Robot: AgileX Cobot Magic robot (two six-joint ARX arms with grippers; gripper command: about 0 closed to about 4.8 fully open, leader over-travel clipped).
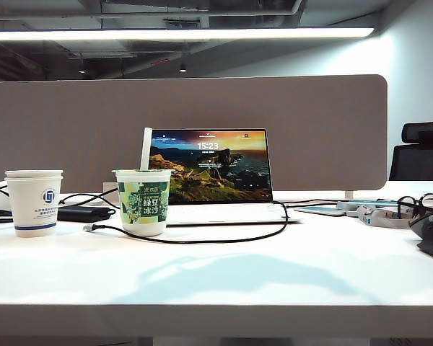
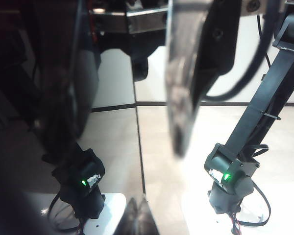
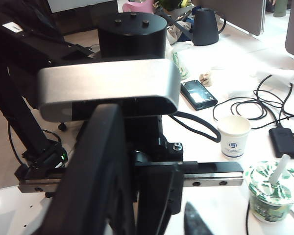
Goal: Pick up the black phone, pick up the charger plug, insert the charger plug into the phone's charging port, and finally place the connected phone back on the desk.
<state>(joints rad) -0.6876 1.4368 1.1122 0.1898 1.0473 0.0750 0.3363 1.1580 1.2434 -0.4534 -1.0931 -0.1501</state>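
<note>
Grey-beige fabric divider panel (image 1: 187,130) backs the white tabletop. Long ceiling strip light (image 1: 180,33) lit, exposed ducting above. Black office chair (image 1: 421,151) beyond the panel, right side.

desk (image 1: 224,277): smooth glossy white | divider panel (image 1: 72,130): matt fabric | cups (image 1: 34,202): paper

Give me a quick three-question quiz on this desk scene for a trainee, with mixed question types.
1. True or false: in the exterior view, the charger plug lies on the desk, left of the green cup.
2. What stands in the green cup? A) a white straw B) a spoon C) a pen
3. Which shows in the exterior view: the left gripper, the right gripper, both or neither?
Key: 1 true. 2 A. 3 neither; each shows only close up in the wrist views, and the left gripper is shut.
</note>
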